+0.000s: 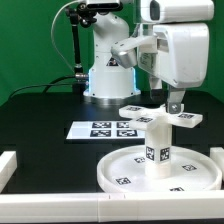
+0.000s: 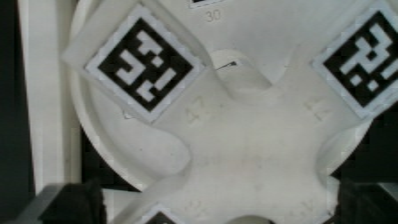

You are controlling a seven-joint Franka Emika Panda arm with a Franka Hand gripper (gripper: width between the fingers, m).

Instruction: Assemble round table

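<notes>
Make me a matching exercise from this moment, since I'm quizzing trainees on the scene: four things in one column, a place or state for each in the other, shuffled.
Things:
1. round tabletop disc
2. cylinder leg
3. cross-shaped base
4. marker board

Places or states:
A. flat on the black table, behind the disc
B. standing upright in the disc's middle
C. lying near the front, rim up
D. on top of the leg, under the claw

Pairs: 1-C, 2-B, 3-D, 4-A
</notes>
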